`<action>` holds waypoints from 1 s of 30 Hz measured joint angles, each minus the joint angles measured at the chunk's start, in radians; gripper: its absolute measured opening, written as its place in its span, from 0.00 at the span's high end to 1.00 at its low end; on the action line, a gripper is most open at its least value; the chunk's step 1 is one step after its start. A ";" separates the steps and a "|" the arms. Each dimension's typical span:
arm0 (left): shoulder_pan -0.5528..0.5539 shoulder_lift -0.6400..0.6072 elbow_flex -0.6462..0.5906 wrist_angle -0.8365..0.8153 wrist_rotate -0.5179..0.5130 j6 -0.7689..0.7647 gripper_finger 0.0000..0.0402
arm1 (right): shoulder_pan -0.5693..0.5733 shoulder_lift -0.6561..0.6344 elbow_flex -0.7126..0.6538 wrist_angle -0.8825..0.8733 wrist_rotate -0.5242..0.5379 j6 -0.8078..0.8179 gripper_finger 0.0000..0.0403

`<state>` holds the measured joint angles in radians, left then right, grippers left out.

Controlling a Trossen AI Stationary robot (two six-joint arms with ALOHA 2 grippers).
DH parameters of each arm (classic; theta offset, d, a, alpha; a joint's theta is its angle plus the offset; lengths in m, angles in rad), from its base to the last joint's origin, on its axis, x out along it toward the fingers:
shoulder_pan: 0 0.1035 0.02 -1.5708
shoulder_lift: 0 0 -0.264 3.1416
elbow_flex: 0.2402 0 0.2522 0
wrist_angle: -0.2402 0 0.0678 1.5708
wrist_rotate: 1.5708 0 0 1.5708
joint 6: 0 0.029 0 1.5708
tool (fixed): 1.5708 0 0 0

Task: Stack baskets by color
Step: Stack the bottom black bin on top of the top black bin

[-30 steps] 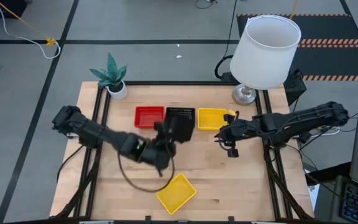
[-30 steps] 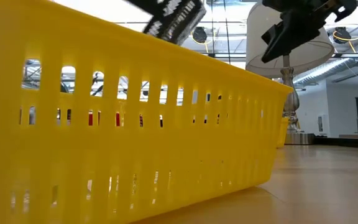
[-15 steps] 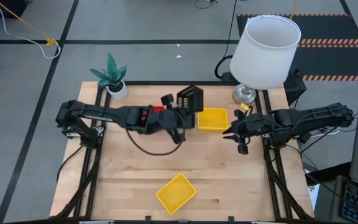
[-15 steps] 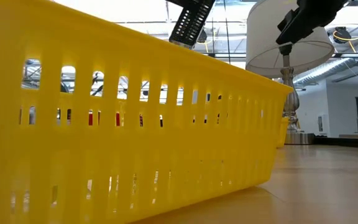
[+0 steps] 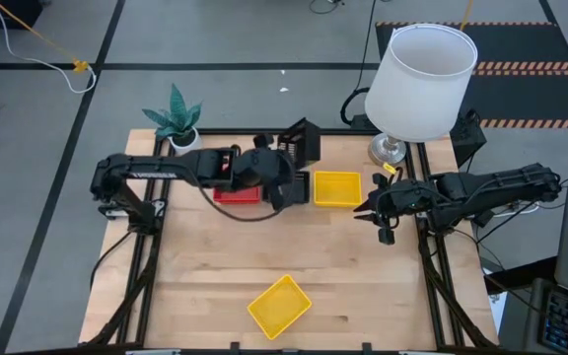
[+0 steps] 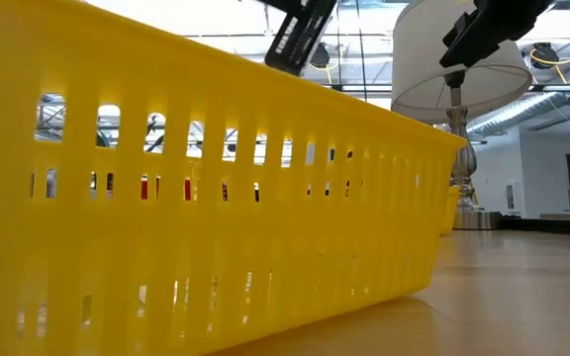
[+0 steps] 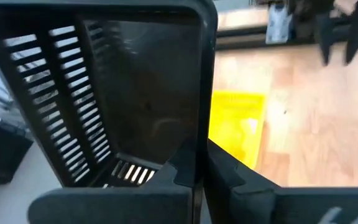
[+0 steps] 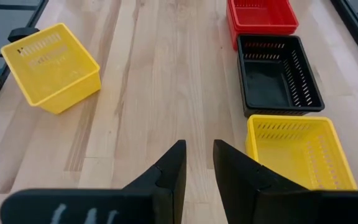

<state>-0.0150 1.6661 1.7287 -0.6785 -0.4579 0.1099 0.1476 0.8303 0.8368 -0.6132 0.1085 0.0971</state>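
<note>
From above, the left gripper (image 5: 286,170) is reaching across the far half of the table (image 5: 205,276), its fingers clamped on the wall of a black basket (image 5: 302,144) that it is holding tilted in the air near the table's far edge. Partly under that arm a red basket (image 5: 235,193) is lying on the wood, and just beside it to the right another black basket is sitting flat, with a yellow basket beyond it. A second yellow basket (image 5: 279,306) is lying askew near the front edge, well apart from the rest. The right gripper (image 5: 375,215) is hovering near the right edge, holding nothing. A white lamp (image 5: 420,81) and a potted plant (image 5: 177,120) are standing at the far corners.

From table height, the front yellow basket (image 6: 216,218) is filling most of the view; the held black basket (image 6: 300,35) is hanging tilted above it.

The left wrist camera is looking straight into the black basket (image 7: 104,112), with the pinched fingers (image 7: 194,171) gripping its wall.

The right wrist camera is showing that gripper's fingers (image 8: 169,171) standing slightly apart and empty. Beyond them a red basket (image 8: 261,17), what seems to be another black basket (image 8: 278,74) and a yellow basket (image 8: 300,152) are sitting in a row, the askew yellow one (image 8: 51,65) off to the side
</note>
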 joint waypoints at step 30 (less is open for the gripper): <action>0.068 0.019 -0.192 -0.044 0.188 0.068 0.98 | 0.000 0.000 0.000 -0.005 0.051 -0.005 0.82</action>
<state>0.0534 1.6848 1.5363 -0.7226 -0.2697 0.1775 0.1478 0.8303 0.8368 -0.6178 0.1593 0.0925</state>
